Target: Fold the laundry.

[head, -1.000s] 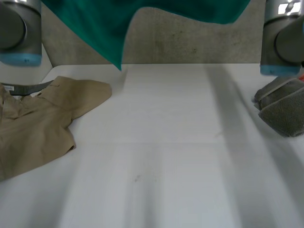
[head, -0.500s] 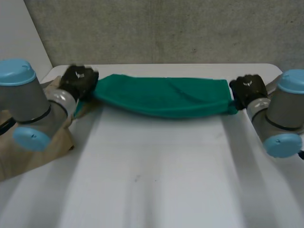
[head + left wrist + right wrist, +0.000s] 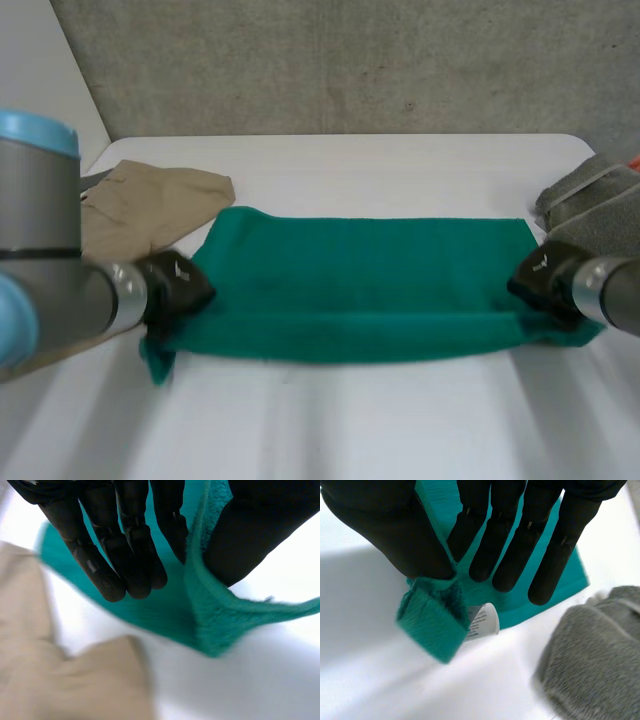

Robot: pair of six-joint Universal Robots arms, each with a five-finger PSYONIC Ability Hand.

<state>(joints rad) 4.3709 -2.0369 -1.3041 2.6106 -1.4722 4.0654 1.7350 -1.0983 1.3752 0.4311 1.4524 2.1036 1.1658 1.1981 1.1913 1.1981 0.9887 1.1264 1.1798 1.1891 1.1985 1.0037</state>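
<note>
Towel: teal-green terry towel [image 3: 370,280] lies spread across the mid of the white table [image 3: 380,420], long side running L–R. Near edge looks doubled over.
L hand: left hand [image 3: 172,290] is at the towel's left near corner. Straight fingers [image 3: 117,555] on one side of the edge, thumb [image 3: 250,525] on the other, w/ the edge nipped btwn them. Corner tip droops past the hand.
R hand: right hand [image 3: 545,278] is at the towel's right near corner. Thumb [image 3: 385,530] clamps the bunched corner vs straight fingers [image 3: 520,545].
Tag: small white care tag [image 3: 482,621] sticks out by that corner, under the R fingers. Dark print on it, too small to read.
Cloth at L: tan fabric garment [image 3: 150,205], crumpled, just beside the towel's left end. Touching or not, can't tell.
Cloth at R: grey fuzzy towel [image 3: 600,215], bunched at the table's right edge, just beside the R hand.
</note>
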